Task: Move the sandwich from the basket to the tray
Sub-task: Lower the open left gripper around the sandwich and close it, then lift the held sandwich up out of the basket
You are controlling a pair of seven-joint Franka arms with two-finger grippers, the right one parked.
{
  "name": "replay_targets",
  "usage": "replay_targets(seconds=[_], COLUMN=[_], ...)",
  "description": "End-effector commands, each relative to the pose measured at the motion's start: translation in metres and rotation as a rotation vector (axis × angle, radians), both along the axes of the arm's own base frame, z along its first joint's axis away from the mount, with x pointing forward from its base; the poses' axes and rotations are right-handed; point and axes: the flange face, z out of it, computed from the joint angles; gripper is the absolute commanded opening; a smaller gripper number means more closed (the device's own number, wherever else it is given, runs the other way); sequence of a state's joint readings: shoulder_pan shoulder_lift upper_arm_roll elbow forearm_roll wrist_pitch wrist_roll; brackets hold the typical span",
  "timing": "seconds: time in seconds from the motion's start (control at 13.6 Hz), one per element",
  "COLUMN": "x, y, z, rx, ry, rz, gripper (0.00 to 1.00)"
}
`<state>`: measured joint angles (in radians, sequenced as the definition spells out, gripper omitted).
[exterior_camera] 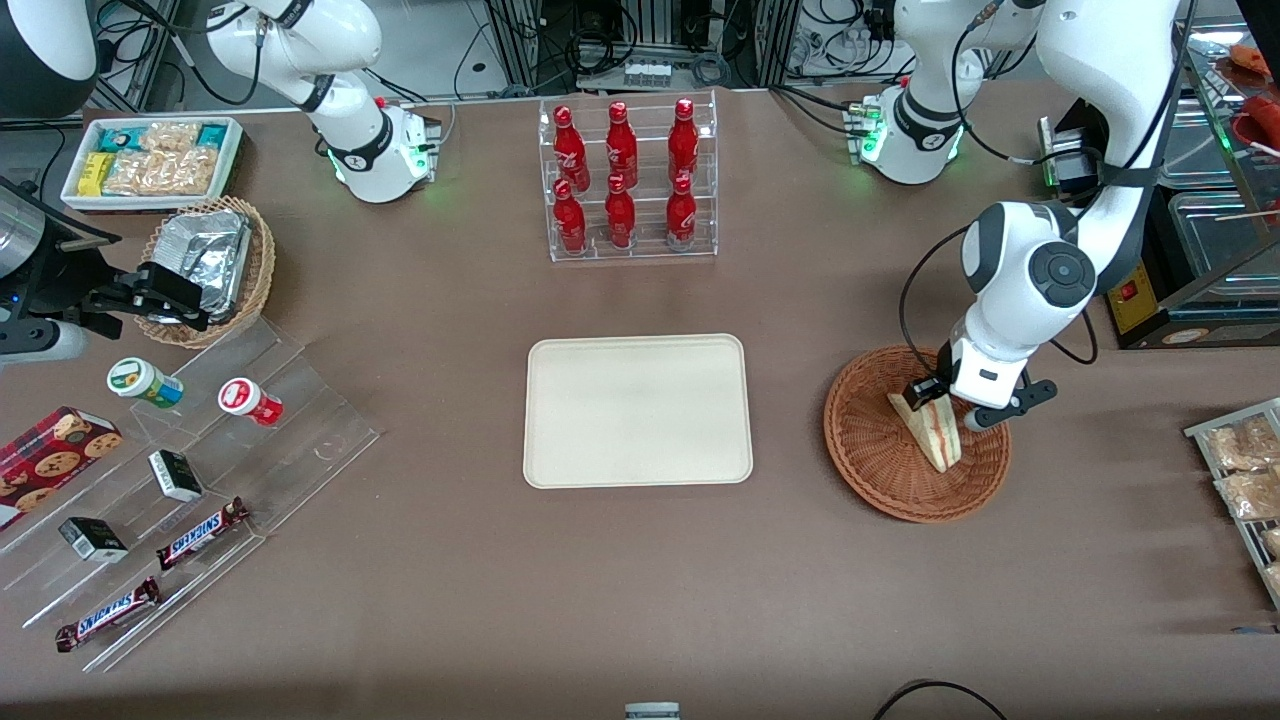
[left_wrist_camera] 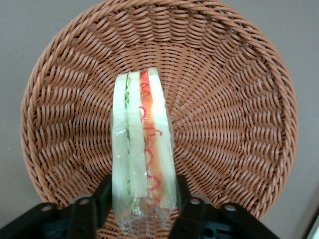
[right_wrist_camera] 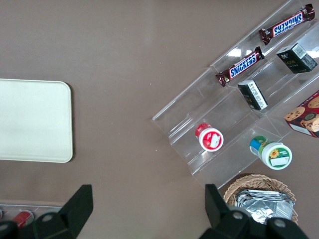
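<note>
The sandwich is a pale bread wedge in clear wrap, standing on edge in the reddish-brown wicker basket toward the working arm's end of the table. The left wrist view shows its red and green filling stripes against the basket's woven floor. My gripper is down in the basket over the wedge's upper end. Its two black fingers press against both bread faces, so my gripper is shut on the sandwich. The cream tray lies bare at mid-table beside the basket, and also shows in the right wrist view.
A clear rack of red bottles stands farther from the front camera than the tray. A wire rack of snack packets sits at the table edge beside the basket. Stepped acrylic shelves with snacks lie toward the parked arm's end.
</note>
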<state>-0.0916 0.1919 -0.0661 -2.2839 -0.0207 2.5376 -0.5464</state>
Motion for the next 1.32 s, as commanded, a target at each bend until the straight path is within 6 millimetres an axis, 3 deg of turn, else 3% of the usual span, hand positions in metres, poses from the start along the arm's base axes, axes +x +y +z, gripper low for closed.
replay_targets(seconds=[0.0,0.29,0.73,0.95,1.25], x=[-0.004,-0.006,0.0,0.009,-0.002], y=[0.005,0.006,0.003,-0.041,-0.098], z=[0.002,0.021,0.103,0.142,0.147], rx=[0.001,0.008,0.028,0.059,0.054], ry=[-0.017,0.0,0.073,0.099,0.087], rz=[0.003,-0.019,-0.069,-0.201,-0.361], gripper=[0.0,0.0,0.0,0.0,0.0])
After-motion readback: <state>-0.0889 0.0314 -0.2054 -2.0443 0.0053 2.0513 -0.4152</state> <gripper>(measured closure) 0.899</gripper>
